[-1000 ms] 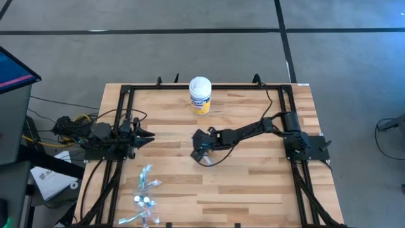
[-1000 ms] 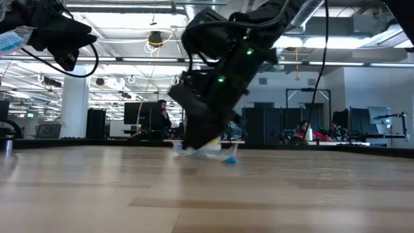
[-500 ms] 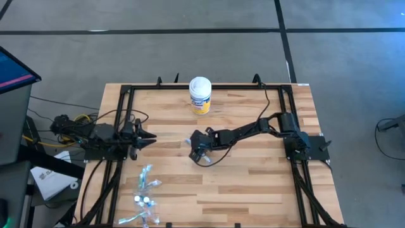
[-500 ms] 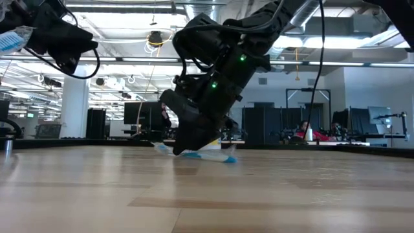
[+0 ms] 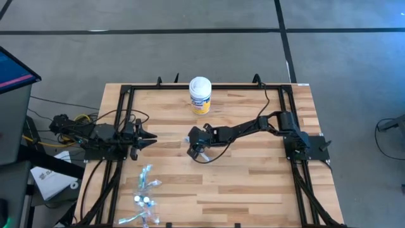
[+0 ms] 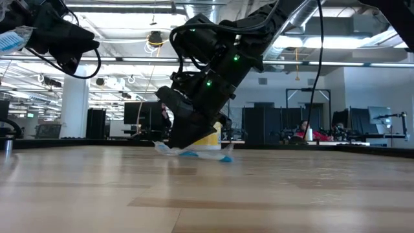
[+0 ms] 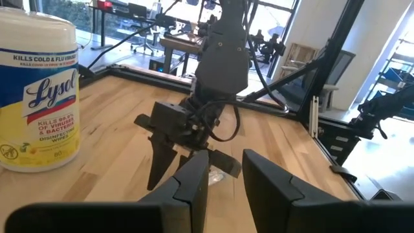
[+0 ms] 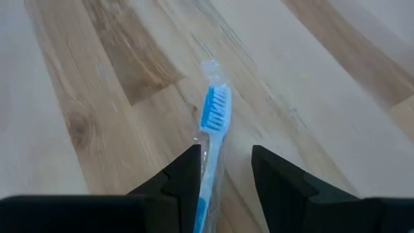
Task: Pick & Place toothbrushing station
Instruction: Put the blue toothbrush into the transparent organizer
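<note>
clear-wrapped blue toothbrush (image 8: 212, 139) — slim, bristled — between right pincer (image 8: 224, 169) fingers.

Both arms (image 5: 243, 132) matte black w/ looping black cables; green LEDs on right wrist (image 6: 208, 83).

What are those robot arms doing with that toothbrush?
The right gripper is down at the middle of the wooden table, its fingers on either side of a blue toothbrush in a clear wrapper, which reaches out ahead of them low over the table. The left gripper waits open at the table's left side. More wrapped toothbrushes lie in a pile near the front left corner. A wipes canister stands at the back.
</note>
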`<control>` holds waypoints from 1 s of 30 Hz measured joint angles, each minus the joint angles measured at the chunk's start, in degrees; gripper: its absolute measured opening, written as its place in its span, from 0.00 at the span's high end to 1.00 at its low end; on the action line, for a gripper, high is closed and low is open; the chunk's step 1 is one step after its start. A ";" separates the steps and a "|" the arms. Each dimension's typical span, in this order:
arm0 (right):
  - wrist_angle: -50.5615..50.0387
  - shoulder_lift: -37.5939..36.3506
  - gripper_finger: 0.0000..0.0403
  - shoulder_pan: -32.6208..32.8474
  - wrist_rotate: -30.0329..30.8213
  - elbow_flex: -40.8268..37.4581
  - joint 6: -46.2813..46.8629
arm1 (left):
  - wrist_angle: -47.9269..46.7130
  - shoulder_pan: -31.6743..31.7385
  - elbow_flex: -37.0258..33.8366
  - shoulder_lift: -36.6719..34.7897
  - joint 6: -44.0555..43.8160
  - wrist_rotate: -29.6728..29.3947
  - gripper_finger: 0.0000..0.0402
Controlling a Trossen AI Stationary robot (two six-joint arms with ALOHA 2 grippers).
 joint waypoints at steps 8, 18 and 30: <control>1.74 0.09 0.68 0.00 -0.34 -0.01 -0.98 | 0.34 0.00 0.00 0.00 0.07 0.00 0.78; 1.81 0.09 0.68 0.11 -0.53 -0.01 -1.15 | 0.87 0.00 0.00 0.00 0.07 0.00 0.78; 1.49 0.09 0.68 0.55 -0.60 -0.01 -1.39 | 1.22 0.00 -0.02 0.00 -0.06 0.00 0.78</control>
